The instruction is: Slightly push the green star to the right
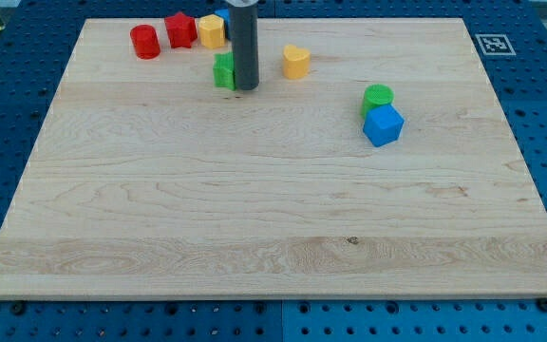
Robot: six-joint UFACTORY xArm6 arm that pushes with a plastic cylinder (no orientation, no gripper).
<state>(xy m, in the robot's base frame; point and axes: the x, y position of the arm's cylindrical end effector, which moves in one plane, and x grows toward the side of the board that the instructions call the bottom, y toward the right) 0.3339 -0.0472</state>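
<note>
The green star (223, 71) lies near the view's top, left of centre, partly hidden by my rod. My tip (245, 88) rests on the board right against the star's right side. Whether it touches the star I cannot tell.
A red cylinder (144, 42), a red block (179, 29) and a yellow hexagon (211, 31) sit in a row at the view's top left. A bit of blue block (224, 18) peeks out behind the rod. A yellow block (295, 62) lies right of the rod. A green cylinder (378, 96) touches a blue cube (383, 124).
</note>
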